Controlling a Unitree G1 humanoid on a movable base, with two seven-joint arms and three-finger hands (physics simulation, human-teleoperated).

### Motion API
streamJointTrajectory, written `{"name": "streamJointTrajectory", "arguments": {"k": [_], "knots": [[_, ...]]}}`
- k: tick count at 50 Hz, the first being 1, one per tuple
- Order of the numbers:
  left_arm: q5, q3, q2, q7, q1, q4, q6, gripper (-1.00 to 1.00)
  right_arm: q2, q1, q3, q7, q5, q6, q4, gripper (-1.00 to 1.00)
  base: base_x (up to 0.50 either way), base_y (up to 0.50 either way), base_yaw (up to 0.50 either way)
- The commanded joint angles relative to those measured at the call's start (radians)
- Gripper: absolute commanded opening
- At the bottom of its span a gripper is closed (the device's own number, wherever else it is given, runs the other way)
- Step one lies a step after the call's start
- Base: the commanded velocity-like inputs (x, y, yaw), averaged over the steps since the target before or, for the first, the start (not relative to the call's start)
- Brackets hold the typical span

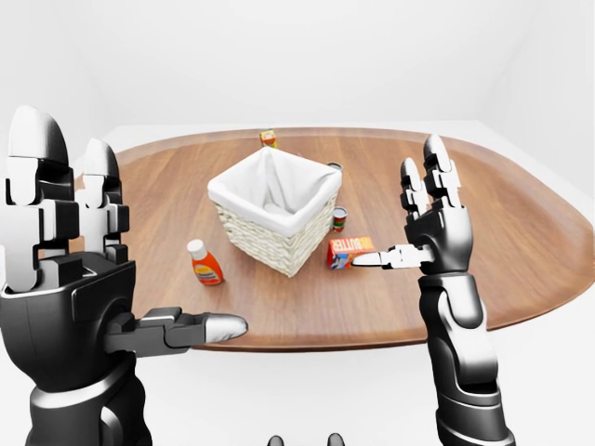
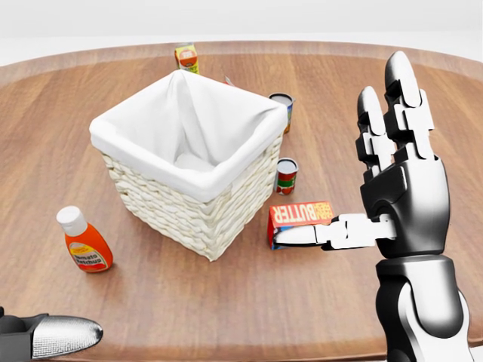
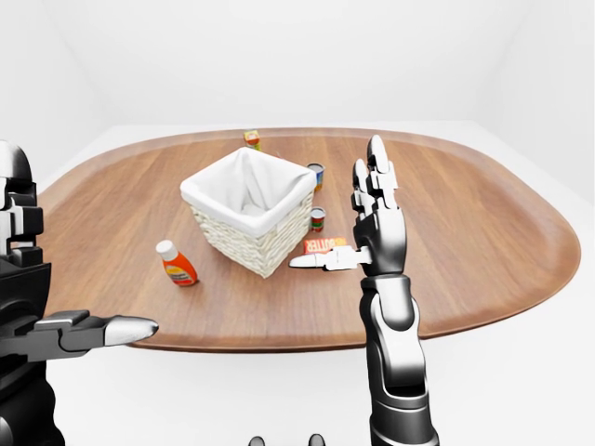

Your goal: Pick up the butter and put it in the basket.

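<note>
The butter (image 2: 299, 216) is a small red box with white lettering, lying on the wooden table just right of the basket. The basket (image 2: 189, 162) is white wicker with a white cloth liner, near the table's middle. My right hand (image 2: 370, 173) is open with fingers pointing up, held above the table's near edge; its thumb (image 2: 317, 234) points left and overlaps the butter in the head view. My left hand (image 1: 84, 269) is open, raised at the left of the left-eye view, well away from the butter.
An orange sauce bottle (image 2: 84, 241) lies left of the basket. Two small cans (image 2: 287, 176) (image 2: 281, 105) stand right of the basket. A small yellow carton (image 2: 186, 57) stands beyond it. The oval table's near edge (image 1: 353, 339) runs below my hands.
</note>
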Motion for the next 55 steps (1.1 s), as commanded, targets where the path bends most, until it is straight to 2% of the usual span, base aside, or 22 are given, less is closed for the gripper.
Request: {"name": "streamJointTrajectory", "arguments": {"k": [1,15,55], "knots": [[-0.003,0.001,0.002,0.001,-0.005,0.007,0.0,1.0,-0.002,0.002,-0.002,0.001,0.005,0.0,-0.002,1.0,0.09,0.13,0.0],[-0.003,-0.004,0.0,0.004,0.003,0.006,0.0,1.0,0.001,-0.003,-0.002,-0.006,0.009,0.0,-0.002,1.0,0.09,0.13,0.0],[-0.001,-0.016,-0.007,0.008,0.018,0.017,0.0,1.0,0.0,0.003,0.001,-0.007,0.015,0.0,-0.004,1.0,0.17,0.02,0.0]]}}
